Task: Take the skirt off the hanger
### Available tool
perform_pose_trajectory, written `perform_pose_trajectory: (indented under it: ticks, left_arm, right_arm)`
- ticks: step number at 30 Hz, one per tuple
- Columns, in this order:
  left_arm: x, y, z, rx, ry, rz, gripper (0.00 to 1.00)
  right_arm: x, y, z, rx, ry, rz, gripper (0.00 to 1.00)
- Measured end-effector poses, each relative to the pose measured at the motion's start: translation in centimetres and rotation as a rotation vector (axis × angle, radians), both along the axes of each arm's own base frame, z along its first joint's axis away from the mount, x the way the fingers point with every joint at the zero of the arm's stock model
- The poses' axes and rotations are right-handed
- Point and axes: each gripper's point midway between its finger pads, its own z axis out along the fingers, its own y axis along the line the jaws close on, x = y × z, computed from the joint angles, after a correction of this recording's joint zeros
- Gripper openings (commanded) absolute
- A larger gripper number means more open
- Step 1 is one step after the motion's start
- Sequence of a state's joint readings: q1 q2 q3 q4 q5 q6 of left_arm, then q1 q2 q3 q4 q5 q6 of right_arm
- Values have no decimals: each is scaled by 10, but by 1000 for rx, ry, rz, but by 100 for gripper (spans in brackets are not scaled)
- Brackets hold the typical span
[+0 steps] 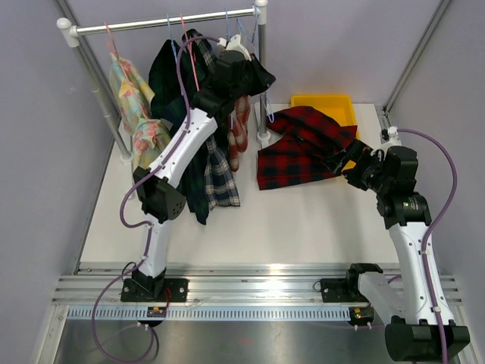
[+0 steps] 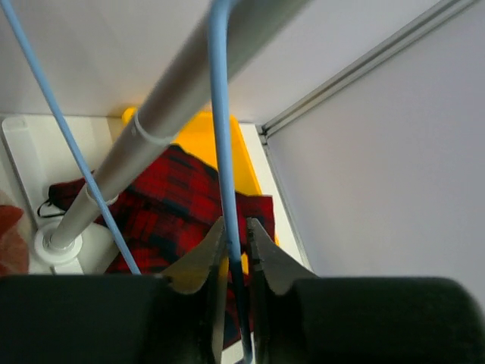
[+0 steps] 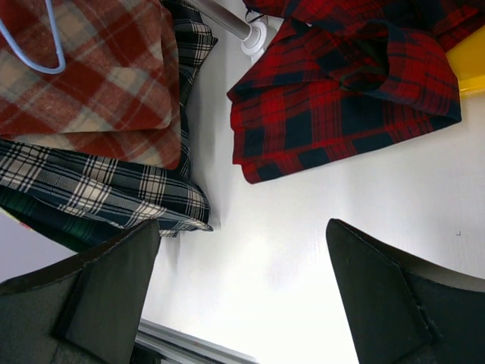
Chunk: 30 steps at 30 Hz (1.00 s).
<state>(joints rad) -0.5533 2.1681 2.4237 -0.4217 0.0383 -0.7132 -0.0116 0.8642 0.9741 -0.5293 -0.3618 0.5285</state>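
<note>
At two o'clock on the surface [image 1: 303, 220] the red tartan skirt [image 1: 299, 148] lies apparently freed, while the left claw [image 2: 235, 229], barely parted, straddles the blue hanger [image 2: 221, 114] and the right claw [image 3: 242, 227] gapes wide.

Grey walls [image 1: 30, 114] close round me on three sides, my white table [image 1: 303, 227] below, ribbed metal rail [image 1: 258, 292] along its near edge, even light.
</note>
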Motion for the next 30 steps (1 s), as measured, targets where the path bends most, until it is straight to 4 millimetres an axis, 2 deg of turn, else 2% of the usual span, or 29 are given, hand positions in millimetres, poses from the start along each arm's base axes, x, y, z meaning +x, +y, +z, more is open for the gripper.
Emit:
perform_pose_trajectory:
  ticks: [1,3,4,6,9,11,13,16,22,26,30]
  left_arm:
    - [-3,-1,-4,6,16,-9,35]
    - [-11,-5,-17,32,48,-27,51]
    - [-16,-8,-22,46,63,-37,63]
    - [-26,-14,-28,68,82,-58,71]
    - [-47,-23,-24,92,87,-93,80]
    - [-62,-23,-12,100,73,-112,99]
    - [-82,-20,5,103,56,-133,99]
    - [-109,-3,43,91,-2,-140,99]
    - [-145,58,112,130,-151,-31,99]
    - [-150,94,129,189,-205,71,99]
    - [-135,117,123,240,-200,145,99]
  right_arm:
    - [-2,0,0,0,2,0,100]
    - [-6,0,0,0,8,0,99]
    - [-9,0,0,0,10,0,99]
    - [-13,0,1,0,10,0,99]
    - [-16,0,4,0,0,0,99]
    - [-19,0,4,0,3,0,99]
    - [-22,0,3,0,5,0,100]
    - [-25,0,4,0,7,-1,99]
    - [-26,0,4,0,7,-1,99]
    - [-26,0,1,0,14,-1,99]
    - [-26,0,-2,0,22,-1,99]
